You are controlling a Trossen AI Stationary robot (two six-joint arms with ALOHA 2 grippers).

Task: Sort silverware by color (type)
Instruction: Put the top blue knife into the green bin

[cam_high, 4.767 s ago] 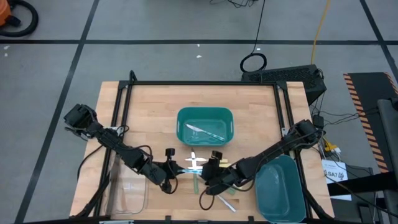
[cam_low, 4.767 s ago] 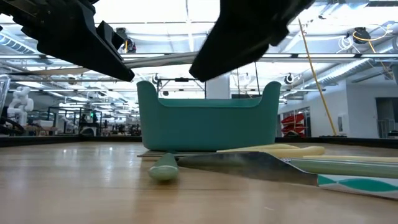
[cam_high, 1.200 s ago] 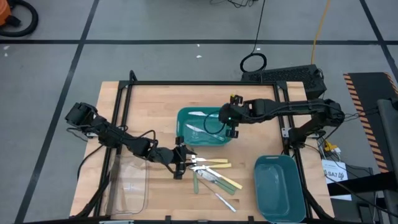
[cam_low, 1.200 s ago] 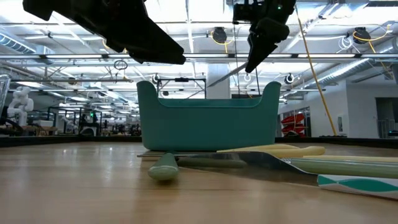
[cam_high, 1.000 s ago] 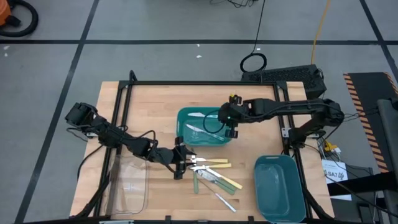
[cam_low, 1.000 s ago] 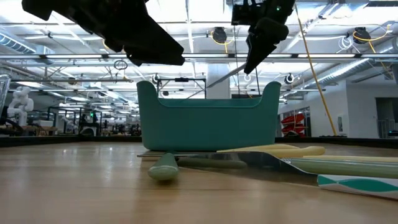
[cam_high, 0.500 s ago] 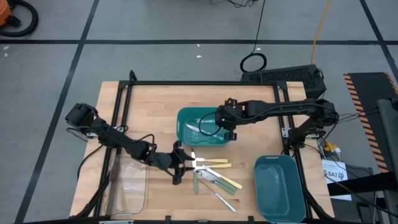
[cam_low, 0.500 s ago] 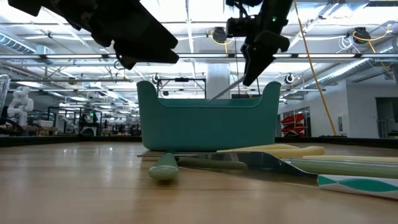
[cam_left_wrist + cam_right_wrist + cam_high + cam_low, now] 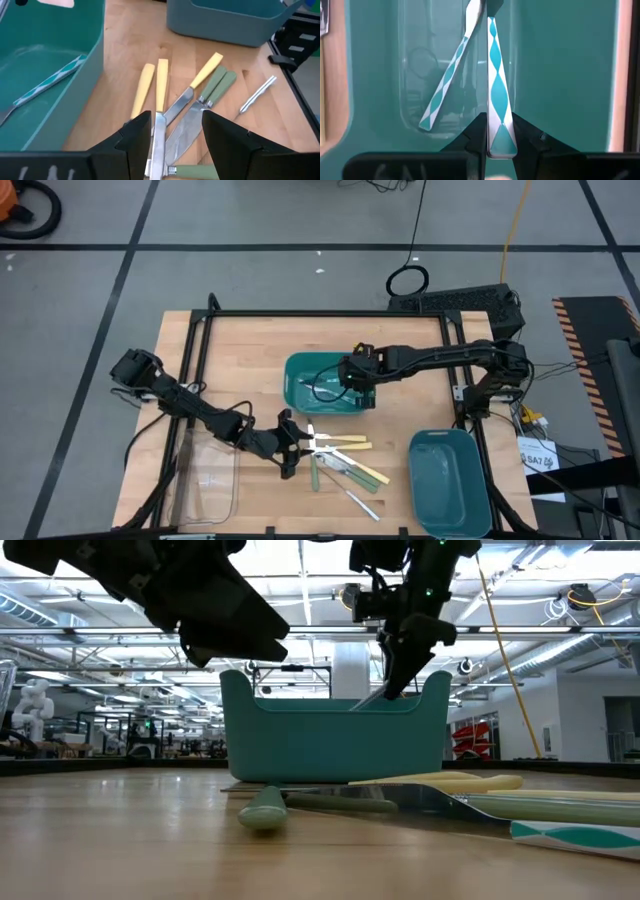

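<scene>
My right gripper (image 9: pixel 350 376) hangs over the middle teal bin (image 9: pixel 296 394) and is shut on a piece of silverware with a teal-and-white diamond handle (image 9: pixel 496 85). A second patterned piece (image 9: pixel 445 95) lies flat on the bin floor. My left gripper (image 9: pixel 297 446) is open, low over the pile of silverware on the table. The blades (image 9: pixel 172 135) of that pile lie between its fingers. The pile has yellow-handled knives (image 9: pixel 161 82), green-handled pieces (image 9: pixel 218 84) and a piece (image 9: pixel 257 93) with a teal-and-white patterned handle. My right gripper pinches the patterned piece at the end of its handle (image 9: pixel 500 142), between its two fingers, by the handle's two long edges. The fingers come from above, slanting, in line with the piece. It slants down from them into the bin (image 9: pixel 365 698). Whether its head touches the floor, I cannot tell.
A second teal bin (image 9: pixel 448 480) stands at the near right corner. A clear tray (image 9: pixel 205 485) lies at the near left. The black frame rails (image 9: pixel 330 313) run round the wooden table top.
My right gripper has gone toward the table's far edge and over the middle bin. The patterned piece has come with it, and its free end now dips below the bin's rim. My left gripper has risen a little and opened.
</scene>
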